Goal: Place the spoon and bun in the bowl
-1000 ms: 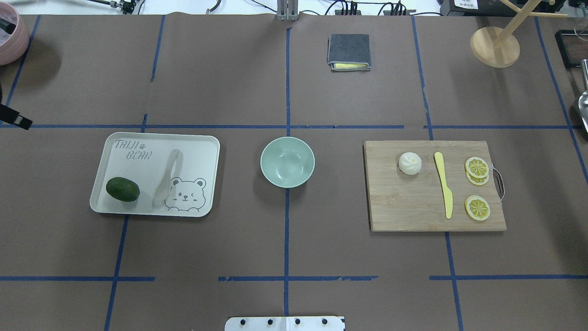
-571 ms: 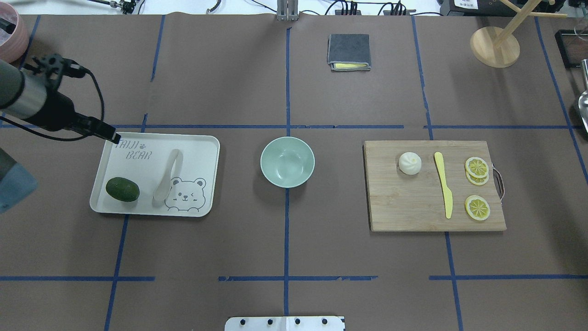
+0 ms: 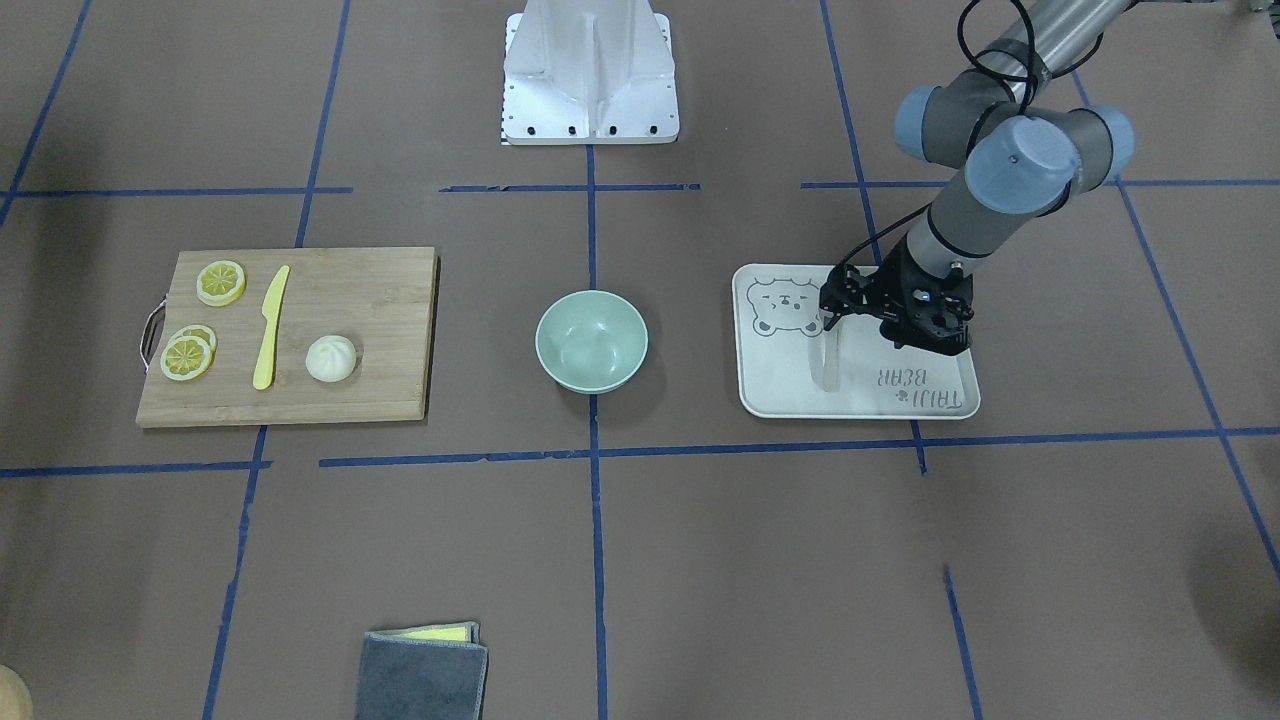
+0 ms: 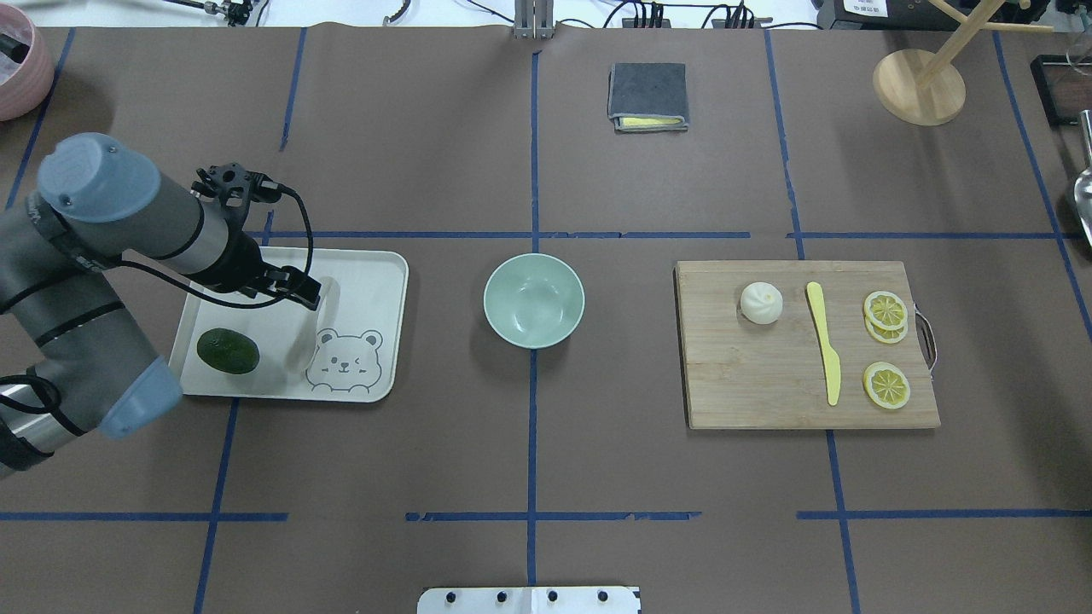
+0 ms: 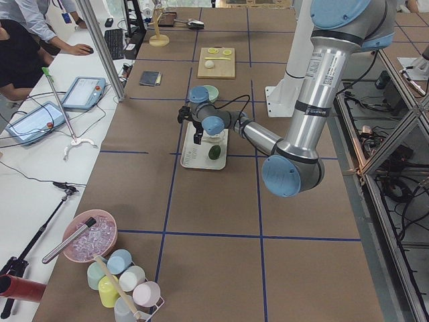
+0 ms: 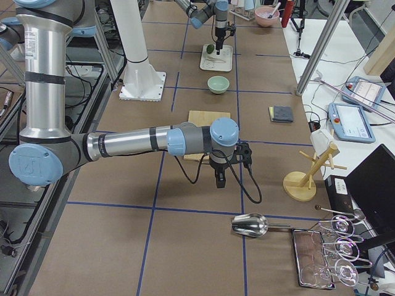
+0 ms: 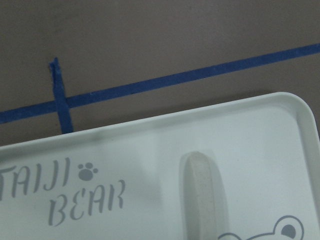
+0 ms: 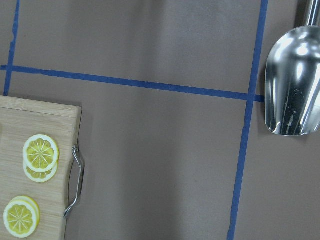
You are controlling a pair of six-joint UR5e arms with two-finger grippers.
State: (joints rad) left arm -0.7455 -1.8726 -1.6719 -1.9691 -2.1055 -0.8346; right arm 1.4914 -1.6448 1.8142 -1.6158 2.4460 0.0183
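The off-white spoon (image 4: 300, 351) lies on the white bear tray (image 4: 375, 273), handle pointing away from me; the left wrist view shows its handle end (image 7: 202, 195). My left gripper (image 4: 309, 292) hovers over the spoon's handle, open and empty; it also shows in the front view (image 3: 828, 308). The mint-green bowl (image 4: 534, 300) stands empty at the table's middle. The white bun (image 4: 761, 303) sits on the wooden cutting board (image 4: 768, 384) at right. My right gripper (image 6: 220, 179) shows only in the right side view, beyond the board's right end; it is empty, but I cannot tell whether it is open or closed.
A dark green avocado (image 4: 228, 350) lies on the tray left of the spoon. A yellow knife (image 4: 825, 341) and lemon slices (image 4: 885, 311) share the board. A folded grey cloth (image 4: 648, 95), a wooden stand (image 4: 919, 85) and a metal scoop (image 8: 292, 90) lie farther off.
My left arm has swung in from the table's left edge to over the tray, its gripper now above the spoon's handle. Spoon, bun and bowl have not moved.
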